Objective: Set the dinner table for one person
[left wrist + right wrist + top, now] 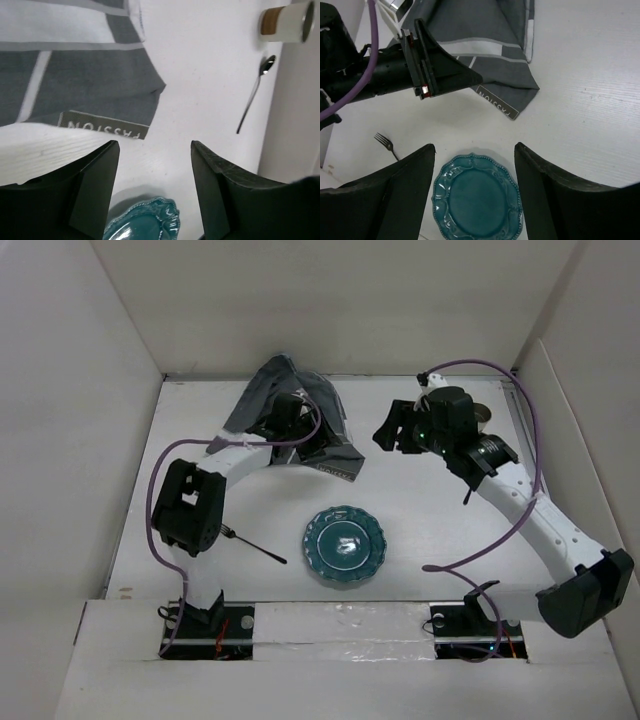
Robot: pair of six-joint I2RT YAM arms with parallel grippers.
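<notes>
Item 1, table (430, 530): white, flat, fills the workspace in front of both arm bases; everything below lies on it

Item 2, left gripper (154, 150): jaws apart, nothing between them, hanging over the near edge of the placemat

Item 3, right gripper (474, 155): jaws wide, empty, beside the left one and looking down on the plate

Item 4, placemat (285, 390): grey, striped, bunched and folded at the far left, not lying flat

Item 5, plate (345, 545): teal, on bare table near the middle, apart from the placemat

Item 6, fork (252, 544): left of the plate, close to the left arm's elbow

Item 7, spoon (254, 95) and cup (285, 22): far right, near the wall; the right arm partly hides the cup from above

Risks, as I judge them:
- a pinch on one fold would lift the placemat in a heap, not spread it
- dragging the cloth toward the plate could push the plate or ride over its rim
- the two wrists are close; reaching for the same corner could make them clash
- the purple cable (372, 35) could snag the cloth
- a right-arm swing back could tip the cup
- the left elbow could sweep the fork
</notes>
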